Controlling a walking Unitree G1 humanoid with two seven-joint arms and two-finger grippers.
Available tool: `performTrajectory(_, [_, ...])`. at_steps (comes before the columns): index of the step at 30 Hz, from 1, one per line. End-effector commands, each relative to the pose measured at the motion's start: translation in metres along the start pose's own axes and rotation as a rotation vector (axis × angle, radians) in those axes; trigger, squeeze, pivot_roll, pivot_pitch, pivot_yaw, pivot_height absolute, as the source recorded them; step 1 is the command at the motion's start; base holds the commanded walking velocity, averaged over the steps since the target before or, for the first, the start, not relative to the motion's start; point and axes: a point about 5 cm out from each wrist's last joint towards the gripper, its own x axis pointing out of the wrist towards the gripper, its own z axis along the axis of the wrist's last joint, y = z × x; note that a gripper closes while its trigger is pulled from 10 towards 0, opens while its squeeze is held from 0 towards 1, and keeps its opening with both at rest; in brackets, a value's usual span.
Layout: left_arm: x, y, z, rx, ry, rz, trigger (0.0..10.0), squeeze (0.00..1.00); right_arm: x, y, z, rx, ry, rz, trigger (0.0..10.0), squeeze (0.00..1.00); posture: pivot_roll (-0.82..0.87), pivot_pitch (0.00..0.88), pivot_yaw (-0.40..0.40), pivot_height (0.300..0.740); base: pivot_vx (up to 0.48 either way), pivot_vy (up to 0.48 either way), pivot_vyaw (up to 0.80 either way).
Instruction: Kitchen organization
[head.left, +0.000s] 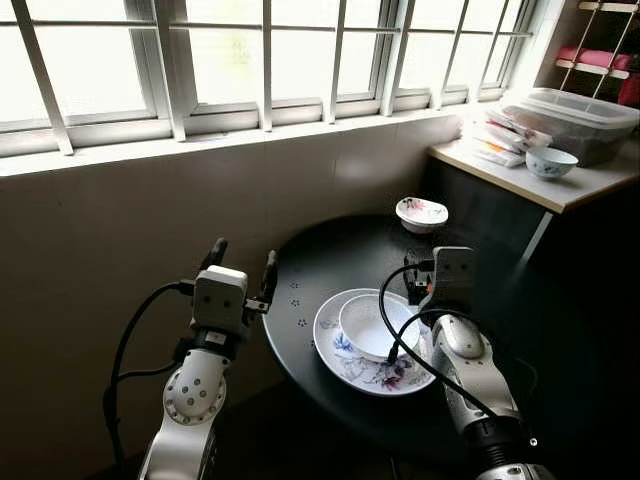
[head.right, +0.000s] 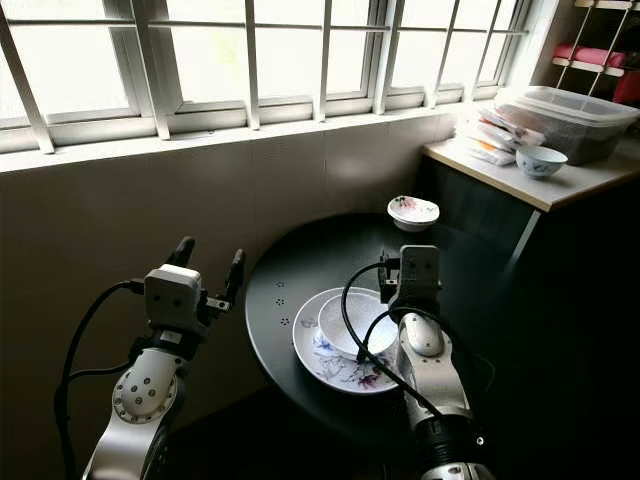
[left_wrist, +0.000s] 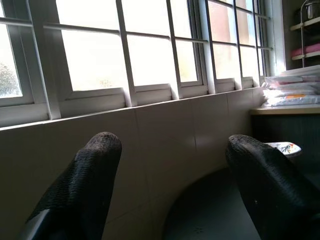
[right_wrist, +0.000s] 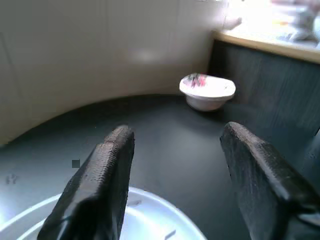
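Barred window (head.left: 260, 60) runs across the top, tiled wall below it. Round black table (head.left: 330, 255) sits against that wall, and at its near edge a floral plate (head.left: 350, 368) carries a plain white bowl (head.left: 365, 322) — stacked, touching. Over by the table's far edge, a small flowered bowl (head.left: 421, 213) stands alone. On the wooden counter (head.left: 560, 185) to the right: a lidded plastic tub (head.left: 575, 118) and a blue-patterned bowl (head.left: 551, 161) at the front edge.

Right gripper (right_wrist: 175, 150) hovers over the stacked bowl, fingers spread wide, empty. Left gripper (head.left: 240, 262) hangs just off the table's left edge (fingers wide too), holding nothing.
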Motion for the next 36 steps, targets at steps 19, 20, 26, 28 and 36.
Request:
performTrajectory(19, [0.003, -0.001, -0.001, 0.012, 0.008, -0.016, 10.0, 0.00, -0.006, -0.004, -0.028, 0.146, 0.295, -0.081, 10.0, 0.00, 0.12, 0.000, -0.062, 0.740, 0.000, 0.000, 0.00])
performTrajectory(20, [0.002, -0.002, -0.002, 0.012, 0.010, -0.018, 10.0, 0.00, -0.007, -0.003, -0.031, 0.158, 0.316, -0.075, 10.0, 0.00, 0.12, 0.000, -0.062, 0.740, 0.000, 0.000, 0.00])
performTrajectory(26, [0.002, -0.002, -0.002, 0.013, 0.012, -0.022, 10.0, 0.00, -0.011, 0.005, -0.042, 0.246, 0.404, -0.039, 10.0, 0.00, 0.12, 0.000, -0.061, 0.740, 0.000, 0.000, 0.00])
performTrajectory(28, [0.002, -0.002, -0.002, 0.014, 0.013, -0.023, 10.0, 0.00, -0.011, 0.004, -0.043, 0.249, 0.410, -0.049, 10.0, 0.00, 0.12, 0.000, -0.061, 0.740, 0.000, 0.000, 0.00])
performTrajectory(36, [0.002, -0.002, -0.002, 0.015, 0.018, -0.021, 10.0, 0.00, -0.011, 0.002, -0.045, 0.325, 0.458, -0.082, 10.0, 0.00, 0.12, 0.000, -0.062, 0.740, 0.000, 0.000, 0.00])
